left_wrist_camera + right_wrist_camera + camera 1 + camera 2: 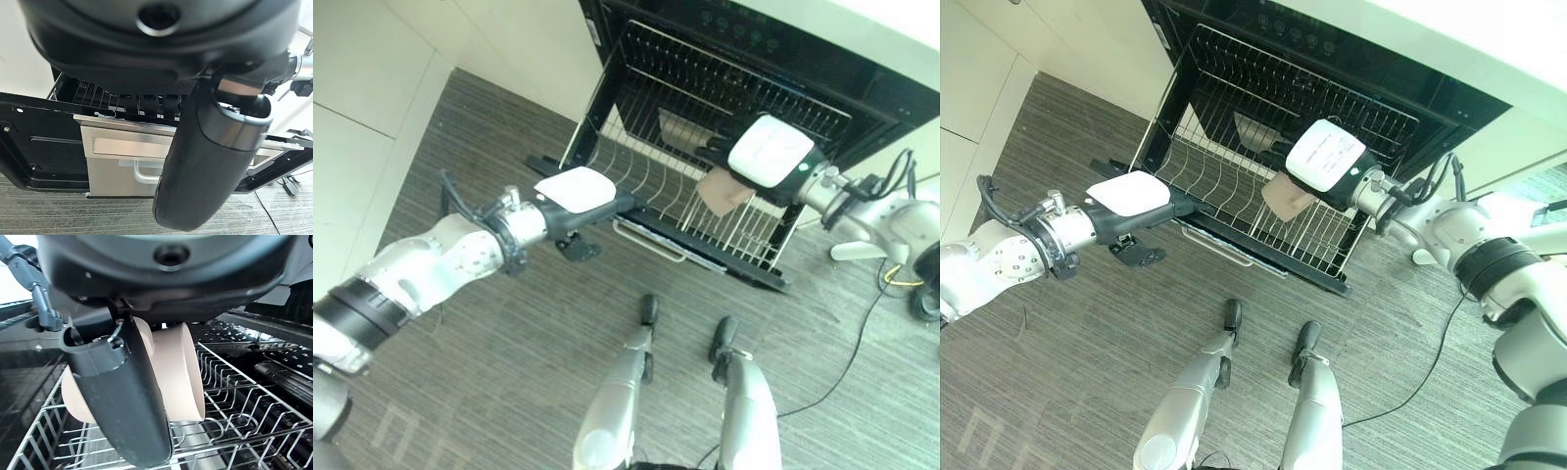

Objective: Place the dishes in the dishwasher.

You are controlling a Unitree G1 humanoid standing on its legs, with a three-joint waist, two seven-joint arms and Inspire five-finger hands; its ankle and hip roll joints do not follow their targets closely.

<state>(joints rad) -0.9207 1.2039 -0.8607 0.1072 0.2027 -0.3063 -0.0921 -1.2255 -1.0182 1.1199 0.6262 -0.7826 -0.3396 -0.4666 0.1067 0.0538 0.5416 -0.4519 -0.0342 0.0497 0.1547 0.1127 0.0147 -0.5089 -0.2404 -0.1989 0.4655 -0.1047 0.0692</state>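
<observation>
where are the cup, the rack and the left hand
cup (183, 377): right wrist view, on its pale side wall
rack (1224, 186): right eye view, on the bare wire tines
left hand (578, 191): left eye view, on its white back cover

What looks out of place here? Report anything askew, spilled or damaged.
Nothing stands out. The dishwasher rack is pulled out level over the open door, its wires unbent. The right hand holds a beige cup over the rack. The left hand hovers by the rack's front left corner. No spill shows on the floor.
</observation>
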